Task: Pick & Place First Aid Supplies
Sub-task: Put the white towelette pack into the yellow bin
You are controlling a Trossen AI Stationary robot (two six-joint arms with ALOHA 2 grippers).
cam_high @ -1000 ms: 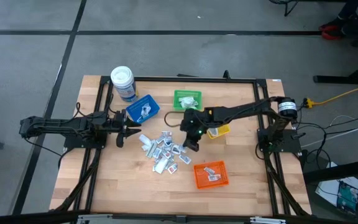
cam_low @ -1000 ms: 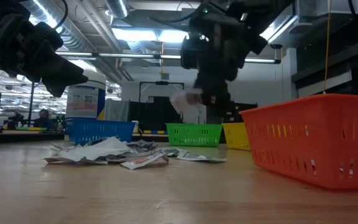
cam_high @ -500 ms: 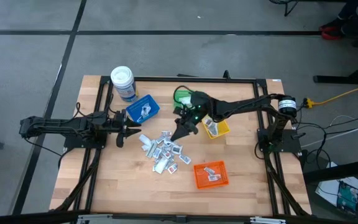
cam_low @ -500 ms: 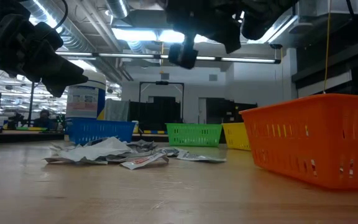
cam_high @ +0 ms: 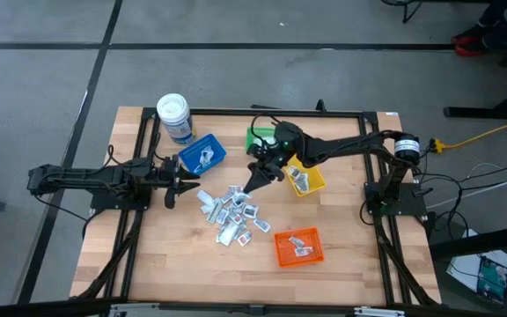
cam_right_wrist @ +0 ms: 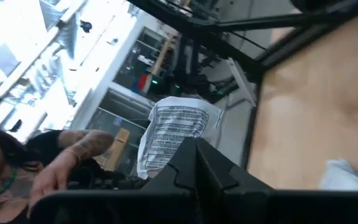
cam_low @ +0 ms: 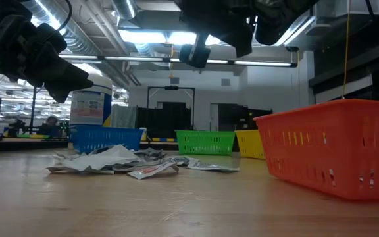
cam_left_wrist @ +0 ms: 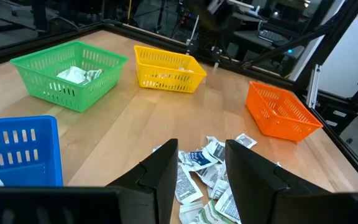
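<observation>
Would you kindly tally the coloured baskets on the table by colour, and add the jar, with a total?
Blue basket: 1
Green basket: 1
Yellow basket: 1
Orange basket: 1
White-lidded jar: 1
Total: 5

A loose heap of small flat packets point(cam_high: 232, 212), white and silvery-grey with tiny red and blue marks, lies scattered mid-worktop, overlapping and crumpled. One white packet with printed text point(cam_right_wrist: 176, 134) is up in the air, pinched at its edge. More packets point(cam_high: 203, 157) sit in the blue bin, a few point(cam_high: 301, 181) in the yellow, some point(cam_high: 300, 244) in the orange, crumpled ones point(cam_left_wrist: 74, 75) in the green.
</observation>
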